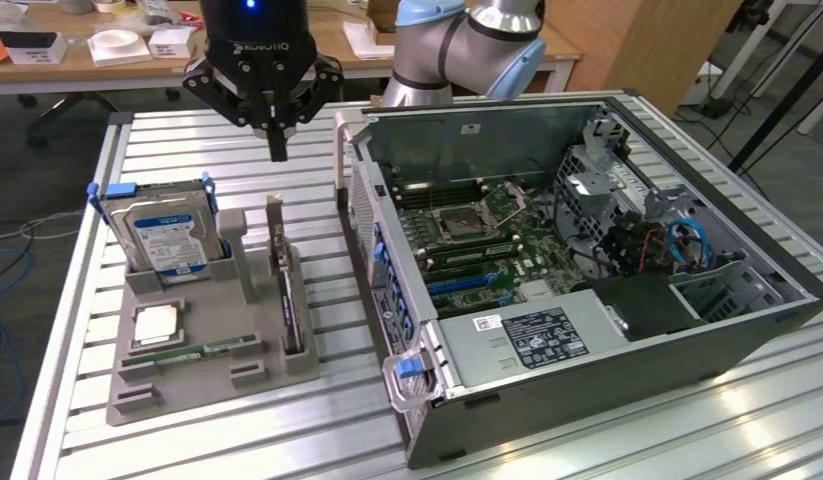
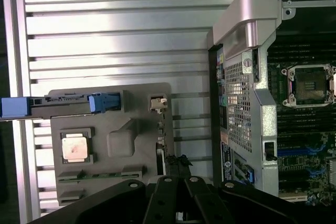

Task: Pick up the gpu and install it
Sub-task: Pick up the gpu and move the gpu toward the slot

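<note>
The work surface is a silver slatted aluminium table (image 1: pixel 184 135) (image 2: pixel 105 35). Two items rest directly on it. A grey moulded plastic parts holder (image 1: pixel 184 390) (image 2: pixel 136 103) sits toward the exterior view's left. A dark grey metal computer tower case (image 1: pixel 651 370) (image 2: pixel 252 77) lies on its side, open face up, near the holder, with bare slats between them. Its underside is hidden; it appears to sit flat.

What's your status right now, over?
Tool shut, empty, hovering above gpu. Gpu standing on edge in gray holder, untouched. Nothing between them.
</note>
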You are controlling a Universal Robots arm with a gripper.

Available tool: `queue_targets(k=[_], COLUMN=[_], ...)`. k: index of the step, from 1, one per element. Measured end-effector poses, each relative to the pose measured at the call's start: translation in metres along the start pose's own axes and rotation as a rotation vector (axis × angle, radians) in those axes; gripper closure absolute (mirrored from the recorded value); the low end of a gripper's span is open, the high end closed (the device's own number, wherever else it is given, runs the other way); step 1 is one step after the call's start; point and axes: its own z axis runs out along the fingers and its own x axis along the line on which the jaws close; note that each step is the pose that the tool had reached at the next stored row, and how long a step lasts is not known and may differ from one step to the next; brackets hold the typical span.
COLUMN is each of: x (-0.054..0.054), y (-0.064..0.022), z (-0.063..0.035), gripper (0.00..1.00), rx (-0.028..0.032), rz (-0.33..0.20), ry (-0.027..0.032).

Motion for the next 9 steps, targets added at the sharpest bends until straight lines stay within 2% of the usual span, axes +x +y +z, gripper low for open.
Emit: queue_targets(k=[9], x=[0.0002], y=[0.0], z=[0.0], gripper=[0.89], rx=[-0.0002], rz=[0.0], ry=[-0.0017])
